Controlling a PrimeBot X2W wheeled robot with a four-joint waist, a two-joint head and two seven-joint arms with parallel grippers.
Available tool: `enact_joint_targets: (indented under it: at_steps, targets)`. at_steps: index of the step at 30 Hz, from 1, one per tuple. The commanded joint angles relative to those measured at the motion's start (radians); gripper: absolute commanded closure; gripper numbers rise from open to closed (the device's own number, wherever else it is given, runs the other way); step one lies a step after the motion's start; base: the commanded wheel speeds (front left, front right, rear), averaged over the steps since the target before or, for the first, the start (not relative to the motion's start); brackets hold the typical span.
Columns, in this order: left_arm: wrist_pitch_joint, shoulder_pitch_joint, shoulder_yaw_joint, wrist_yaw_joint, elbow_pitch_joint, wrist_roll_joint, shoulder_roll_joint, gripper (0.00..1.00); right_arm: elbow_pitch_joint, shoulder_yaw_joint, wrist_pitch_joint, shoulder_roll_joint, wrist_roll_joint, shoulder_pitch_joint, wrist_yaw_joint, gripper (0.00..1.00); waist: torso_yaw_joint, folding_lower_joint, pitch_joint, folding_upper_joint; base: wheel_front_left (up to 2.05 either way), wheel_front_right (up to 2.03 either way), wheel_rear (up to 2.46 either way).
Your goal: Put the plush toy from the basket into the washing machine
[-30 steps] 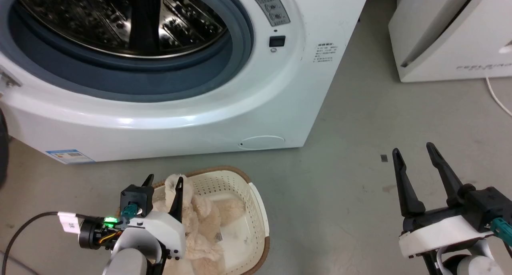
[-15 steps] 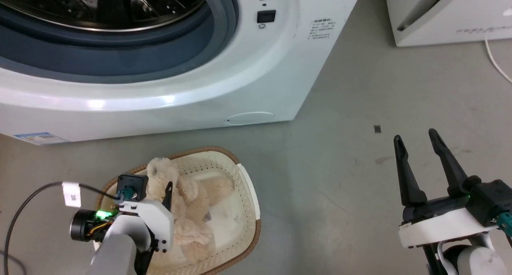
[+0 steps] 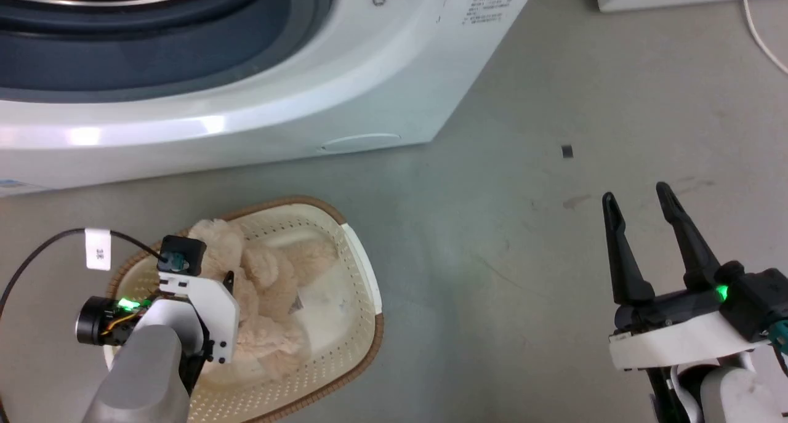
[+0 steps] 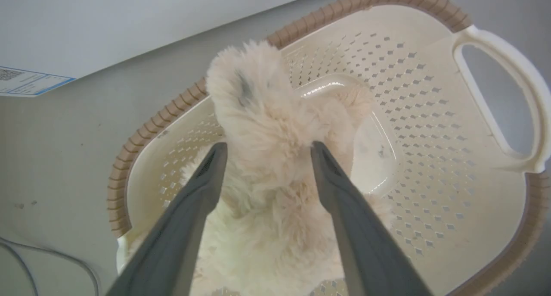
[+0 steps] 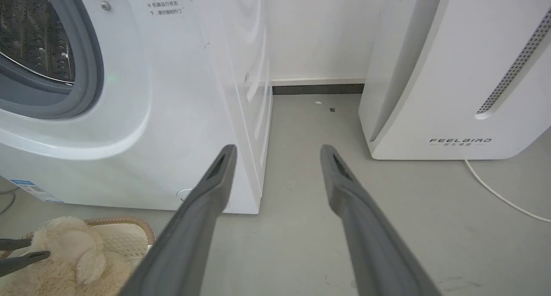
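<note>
The plush toy (image 3: 265, 287), fluffy and beige, lies in the oval cream basket (image 3: 335, 361) on the floor before the washing machine (image 3: 246, 121). My left gripper (image 4: 267, 151) reaches down into the basket, open, with its two fingers on either side of the plush toy (image 4: 258, 115); the pile touches both fingers. In the head view one of its fingertips (image 3: 229, 279) pokes out beside the wrist. My right gripper (image 3: 635, 192) hangs open and empty over bare floor at the lower right, far from the basket. The washer's grey seal and drum opening (image 5: 38, 50) show in the right wrist view.
A white FEELBIRD appliance (image 5: 452, 93) stands right of the washer, a white cable (image 5: 499, 192) trailing from it across the floor. A black cable with a white tag (image 3: 98, 247) loops beside the basket's left. Grey floor (image 3: 492, 257) lies between the basket and my right gripper.
The head camera has tipped downward, so the whole picture has slid up. My left gripper has sunk lower into the basket around the plush toy. The right gripper has moved a little lower.
</note>
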Motion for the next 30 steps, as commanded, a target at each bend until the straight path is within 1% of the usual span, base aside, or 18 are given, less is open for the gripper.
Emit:
enact_joint_targets:
  at_steps: [1,8,9,15,16,17,21,26,30]
  targets:
    - [0.008,-0.033,-0.008,-0.005,0.032,-0.006,0.013,0.0,-0.007,0.002,-0.01,0.0,0.009,-0.023,-0.001,0.0,-0.012,-0.0001,0.024,0.0,0.0,0.0,0.0]
    - [0.002,-0.103,-0.04,-0.026,0.104,-0.014,0.032,0.0,-0.005,0.004,-0.025,0.0,0.027,-0.043,-0.001,0.0,-0.028,-0.0001,0.083,0.0,0.0,0.0,0.0]
    - [-0.005,-0.132,-0.055,-0.034,0.135,-0.019,0.039,0.0,-0.006,0.007,-0.031,0.0,0.032,-0.052,-0.001,0.0,-0.033,-0.0001,0.108,0.0,0.0,0.0,0.0]
    - [0.02,-0.171,-0.089,-0.046,0.193,-0.027,0.049,0.0,-0.007,0.011,-0.041,0.0,0.042,-0.067,-0.001,0.0,-0.042,-0.0001,0.145,0.0,0.0,0.0,0.0]
    - [0.025,-0.176,-0.102,-0.048,0.205,-0.027,0.048,0.45,-0.007,0.011,-0.043,0.0,0.044,-0.07,-0.001,0.0,-0.043,-0.0001,0.151,0.0,0.0,0.0,0.0]
    - [0.03,-0.18,-0.113,-0.05,0.215,-0.032,0.046,1.0,-0.007,0.012,-0.045,0.0,0.045,-0.073,-0.001,0.0,-0.045,-0.0001,0.157,0.0,0.0,0.0,0.0]
    - [0.058,-0.19,-0.167,-0.055,0.249,-0.086,0.028,1.0,-0.002,0.012,-0.054,0.0,0.049,-0.081,-0.001,0.0,-0.05,-0.0001,0.169,0.0,0.0,0.0,0.0]
    - [0.049,-0.194,-0.237,-0.061,0.264,-0.158,0.04,1.0,0.006,0.013,-0.064,0.0,0.053,-0.09,-0.001,0.0,-0.052,-0.0001,0.162,0.0,0.0,0.0,0.0]
    - [0.016,-0.187,-0.285,-0.065,0.272,-0.223,0.05,1.0,0.012,0.014,-0.073,0.0,0.054,-0.093,-0.001,0.0,-0.051,-0.0001,0.132,0.0,0.0,0.0,0.0]
